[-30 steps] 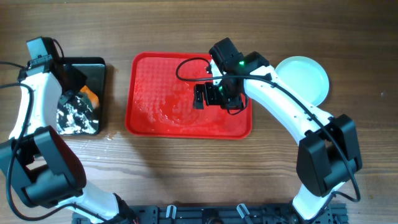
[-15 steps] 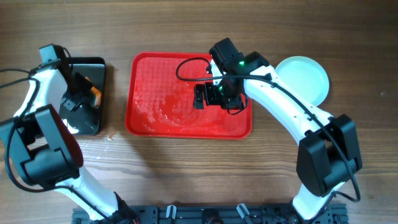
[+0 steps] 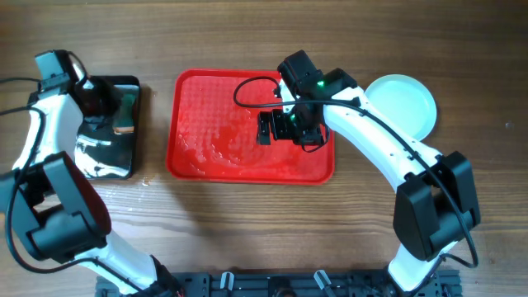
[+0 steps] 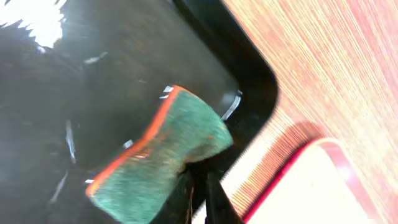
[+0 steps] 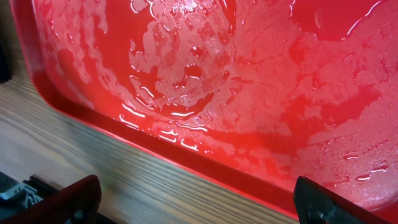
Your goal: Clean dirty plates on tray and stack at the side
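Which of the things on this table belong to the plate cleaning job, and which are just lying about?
Job: red tray, wet, no plates on it; pale plate on the table to its right; green-and-orange sponge in the left pincer.
Lying about: nothing; the glossy black tray, where the sponge is being worked, belongs to the job too.

Two trays are counted: one red tray (image 3: 206,161) and one black tray (image 3: 99,161). One sponge (image 3: 125,114), green with an orange edge, is seen. Only one round pale plate (image 3: 406,103) is made out from above; whether others are stacked beneath it cannot be told. Two robot arms are counted, one left arm (image 3: 37,136) and one right arm (image 3: 371,132).
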Robot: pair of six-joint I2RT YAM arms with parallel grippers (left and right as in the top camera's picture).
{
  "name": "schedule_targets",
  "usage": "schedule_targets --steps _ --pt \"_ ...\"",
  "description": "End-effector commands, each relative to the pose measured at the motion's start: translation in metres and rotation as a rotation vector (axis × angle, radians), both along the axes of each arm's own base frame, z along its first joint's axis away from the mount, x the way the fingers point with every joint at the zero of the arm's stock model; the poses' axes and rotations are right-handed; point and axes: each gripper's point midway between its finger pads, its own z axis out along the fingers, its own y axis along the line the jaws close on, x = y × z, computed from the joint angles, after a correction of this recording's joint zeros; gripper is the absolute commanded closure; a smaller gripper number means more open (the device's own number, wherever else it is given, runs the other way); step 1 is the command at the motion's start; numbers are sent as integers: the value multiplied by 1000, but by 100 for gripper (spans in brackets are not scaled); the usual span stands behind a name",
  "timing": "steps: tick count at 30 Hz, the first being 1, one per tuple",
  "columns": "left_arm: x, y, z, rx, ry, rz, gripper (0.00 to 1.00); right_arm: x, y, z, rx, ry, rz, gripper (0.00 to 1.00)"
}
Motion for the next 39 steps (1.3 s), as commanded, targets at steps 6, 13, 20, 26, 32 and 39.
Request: schedule_targets --steps 6,13,20,26,32,39 --pt "-4 -10 -51 104 135 -94 96 -1 -2 1 -16 -5 -4 0" --pt "-15 17 -51 219 192 -26 96 -1 -3 1 -20 -9 1 0" --pt "-38 45 -29 382 271 57 96 -1 -4 1 -24 -8 0 0" --pt "-54 57 -19 436 316 167 96 -2 -4 0 -25 -7 2 0" --pt "-39 56 6 407 200 232 96 -1 -3 1 -23 -13 8 0" --pt "-41 46 -57 342 314 158 96 -1 -4 1 -24 -11 7 0"
